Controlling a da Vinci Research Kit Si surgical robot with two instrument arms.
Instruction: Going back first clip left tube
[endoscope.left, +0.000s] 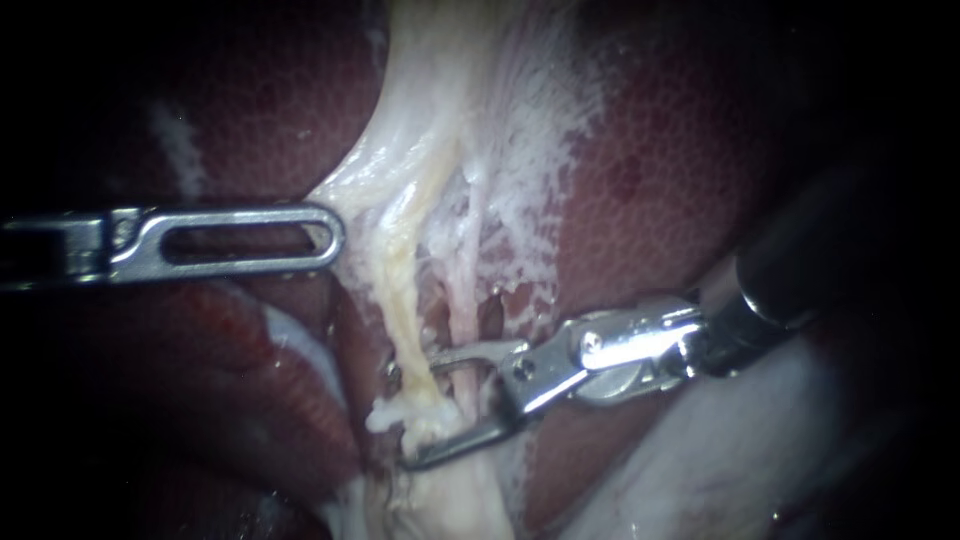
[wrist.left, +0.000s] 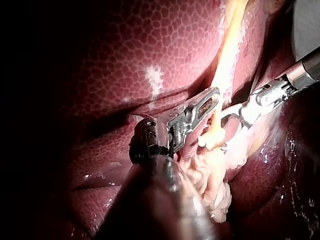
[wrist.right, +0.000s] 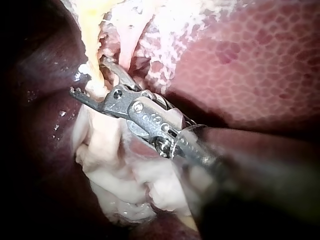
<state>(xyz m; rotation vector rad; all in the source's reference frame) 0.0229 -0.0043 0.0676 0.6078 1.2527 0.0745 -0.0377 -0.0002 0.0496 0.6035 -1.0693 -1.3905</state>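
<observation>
The liver (endoscope.left: 690, 170) is lying mottled and dark red on both sides; white webby tissue (endoscope.left: 530, 130) is spreading over its surface at the middle; pale lumpy tissue (endoscope.left: 450, 500) is bunching lower down.

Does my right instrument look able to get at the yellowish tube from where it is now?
Probably yes. The right instrument has its end effector open, and the yellowish tube appears to lie between the two halves, with nothing across the way. The left instrument sits off to the side, higher up the tube.
</observation>
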